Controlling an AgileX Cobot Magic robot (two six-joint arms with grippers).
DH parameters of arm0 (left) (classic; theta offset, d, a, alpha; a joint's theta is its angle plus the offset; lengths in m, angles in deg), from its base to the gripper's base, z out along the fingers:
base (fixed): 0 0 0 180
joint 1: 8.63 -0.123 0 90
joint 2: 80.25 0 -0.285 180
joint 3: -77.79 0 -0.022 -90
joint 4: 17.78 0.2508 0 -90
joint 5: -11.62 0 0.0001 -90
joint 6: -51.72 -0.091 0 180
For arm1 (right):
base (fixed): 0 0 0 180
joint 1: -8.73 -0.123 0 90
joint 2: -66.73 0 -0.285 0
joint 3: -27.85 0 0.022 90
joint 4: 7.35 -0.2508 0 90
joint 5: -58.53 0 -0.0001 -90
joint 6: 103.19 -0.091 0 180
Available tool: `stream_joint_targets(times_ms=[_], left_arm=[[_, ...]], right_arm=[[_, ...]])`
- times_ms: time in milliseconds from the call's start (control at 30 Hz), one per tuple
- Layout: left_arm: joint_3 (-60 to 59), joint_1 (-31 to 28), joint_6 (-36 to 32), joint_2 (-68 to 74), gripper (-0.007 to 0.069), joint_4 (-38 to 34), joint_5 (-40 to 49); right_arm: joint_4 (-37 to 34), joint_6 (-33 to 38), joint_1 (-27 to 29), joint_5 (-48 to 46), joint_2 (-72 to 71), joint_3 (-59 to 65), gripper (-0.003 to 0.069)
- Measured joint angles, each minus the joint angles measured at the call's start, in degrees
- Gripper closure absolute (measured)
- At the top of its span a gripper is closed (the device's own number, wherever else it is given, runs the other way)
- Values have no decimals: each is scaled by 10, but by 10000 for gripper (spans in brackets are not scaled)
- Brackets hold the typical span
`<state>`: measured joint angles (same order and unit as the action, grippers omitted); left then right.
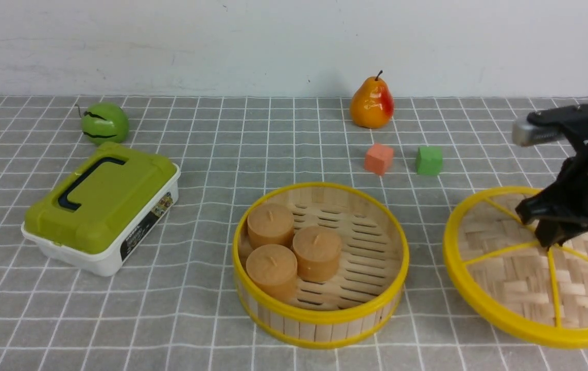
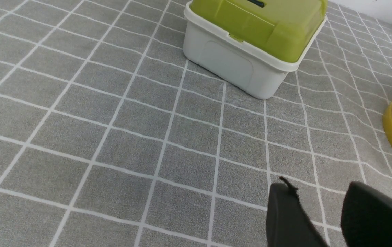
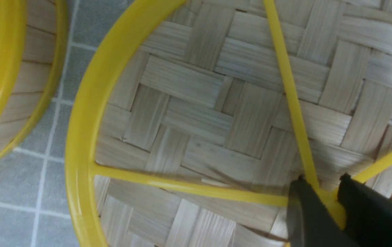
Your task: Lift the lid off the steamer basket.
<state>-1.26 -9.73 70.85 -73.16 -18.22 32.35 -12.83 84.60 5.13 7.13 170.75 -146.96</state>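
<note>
- One grip in play: right gripper (image 1: 551, 239) clamped shut on the central knob of the lid (image 1: 510, 278), directly beneath the wrist.
- Lid already off the steamer basket (image 1: 320, 317); basket uncovered, just off the gripper's left, near the lid rim but apart.
- Cannot tell whether the lid lies fully on the tablecloth or hangs slightly tilted.
- Step judged: set-down, close to task end.
- Next probably calls for: lowering flat, parting the jaws, lifting straight off the knob without snagging a spoke.
- Left gripper (image 2: 319, 199) idle, fingers parted, nothing between; green-lidded box (image 1: 101, 206) ahead of it.
- Three tan cylinders (image 1: 294, 252) exposed inside the basket.
- Orange cube (image 1: 379, 158), green cube (image 1: 429, 160) and pear (image 1: 372, 103) beyond the right gripper, toward its left; striped green fruit (image 1: 104, 122) far left. Nothing blocking a straight lift.
</note>
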Motion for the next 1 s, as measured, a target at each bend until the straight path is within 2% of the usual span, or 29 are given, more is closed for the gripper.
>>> stream_joint_targets(times_ms=[200, 333, 367, 400, 433, 567, 700, 867, 1000], left_arm=[[0, 0, 0, 0, 386, 0, 0], [0, 0, 0, 0, 386, 0, 0], [0, 0, 0, 0, 386, 0, 0], [0, 0, 0, 0, 386, 0, 0], [0, 0, 0, 0, 386, 0, 0], [0, 0, 0, 0, 386, 0, 0], [0, 0, 0, 0, 386, 0, 0], [0, 0, 0, 0, 386, 0, 0], [0, 0, 0, 0, 386, 0, 0]], right_arm=[[-10, 0, 1, 37, 55, 2, 576], [-15, 0, 1, 40, 82, 2, 534], [-16, 0, 1, 40, 85, 2, 497], [-16, 0, 1, 40, 85, 2, 491], [-16, 0, 1, 37, 85, -3, 439], [-27, 2, 1, -13, 63, -26, 310], [-53, 12, 1, -52, -23, -30, 256], [-81, 25, 1, -50, -160, -3, 254], [-98, 30, 1, -35, -336, 83, 307]])
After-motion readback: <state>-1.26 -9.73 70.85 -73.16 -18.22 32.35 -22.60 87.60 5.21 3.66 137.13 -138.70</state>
